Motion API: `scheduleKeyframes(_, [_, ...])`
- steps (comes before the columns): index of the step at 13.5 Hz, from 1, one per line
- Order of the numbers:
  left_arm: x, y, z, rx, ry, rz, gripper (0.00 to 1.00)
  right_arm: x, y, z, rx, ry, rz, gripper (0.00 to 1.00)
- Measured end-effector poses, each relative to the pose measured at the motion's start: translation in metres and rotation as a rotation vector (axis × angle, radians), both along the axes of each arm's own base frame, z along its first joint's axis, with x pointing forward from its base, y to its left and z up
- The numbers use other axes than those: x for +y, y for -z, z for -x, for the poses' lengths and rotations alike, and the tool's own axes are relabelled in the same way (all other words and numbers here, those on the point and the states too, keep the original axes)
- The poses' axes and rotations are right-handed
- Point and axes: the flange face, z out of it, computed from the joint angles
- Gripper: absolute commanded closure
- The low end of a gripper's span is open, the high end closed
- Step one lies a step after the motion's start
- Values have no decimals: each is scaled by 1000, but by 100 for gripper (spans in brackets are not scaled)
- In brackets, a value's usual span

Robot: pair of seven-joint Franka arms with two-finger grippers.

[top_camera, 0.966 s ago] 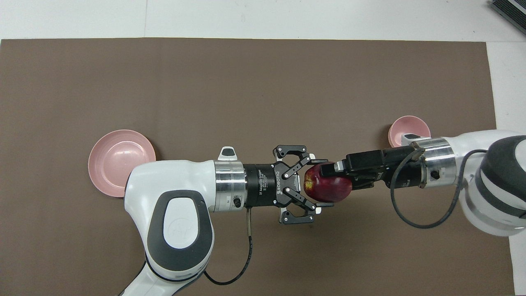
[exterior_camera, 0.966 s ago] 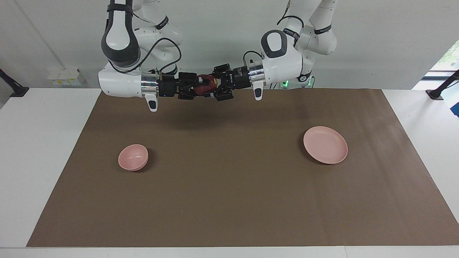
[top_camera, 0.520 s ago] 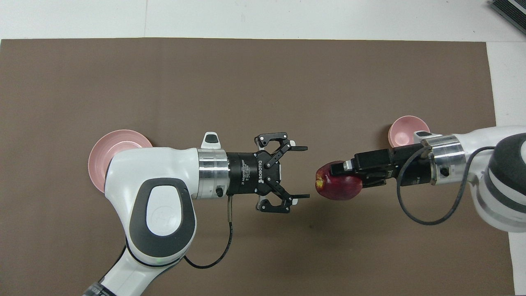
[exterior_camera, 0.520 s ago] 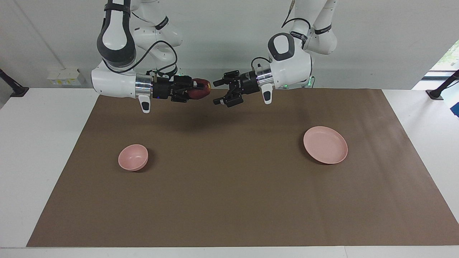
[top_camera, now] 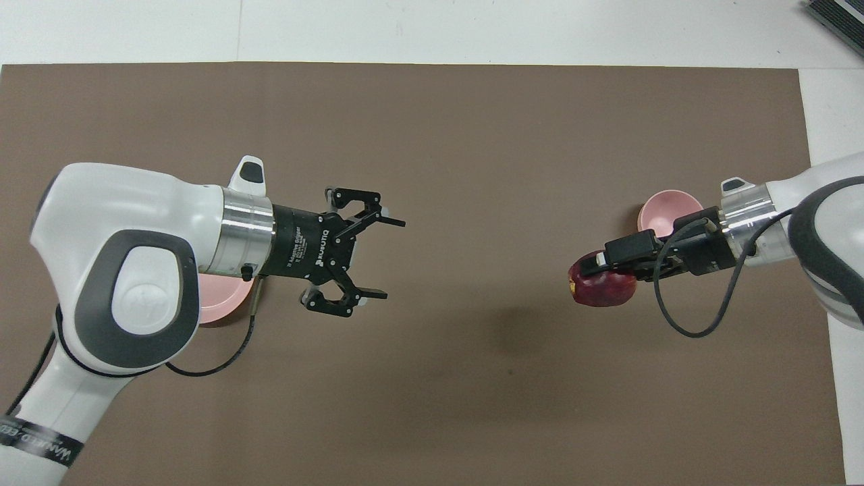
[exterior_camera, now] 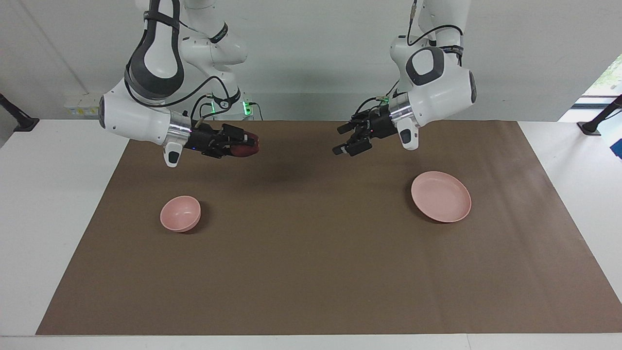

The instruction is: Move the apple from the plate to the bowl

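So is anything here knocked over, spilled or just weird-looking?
Nothing stands out. The bowl and the plate sit upright and bare on the brown mat. The right gripper holds the apple in the air; the left gripper is open.

Bowl (exterior_camera: 180, 213) toward right arm's end, plate (exterior_camera: 441, 196) toward left arm's

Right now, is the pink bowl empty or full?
Empty. The bowl shows only its bare pink inside; the apple is held in the right gripper.
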Motion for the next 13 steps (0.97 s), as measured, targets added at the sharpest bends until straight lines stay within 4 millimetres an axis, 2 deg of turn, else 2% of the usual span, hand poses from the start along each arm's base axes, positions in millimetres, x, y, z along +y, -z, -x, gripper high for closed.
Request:
scheduleKeyframes(2, [25,-4,-9,-99,82,-68,0,-15,7,-2,-12,-29,114,100])
scheduleKeyframes(6, [49,-9,-17,-263,254,-258,0,-29,14,-11,-111,-114,384,100])
scheduleKeyframes(7, [58,-9,-20,-304,289,-279,0,-27,15,-14,-149,-147,433,100])
scheduleKeyframes(10, [104,-15,-36,-441,417,-388,0,-9,19,-28,-283,-274,627,100])
scheduleKeyframes(13, [147,-35,-46,-569,642,-538,0,-5,22,-41,-397,-409,815,100])
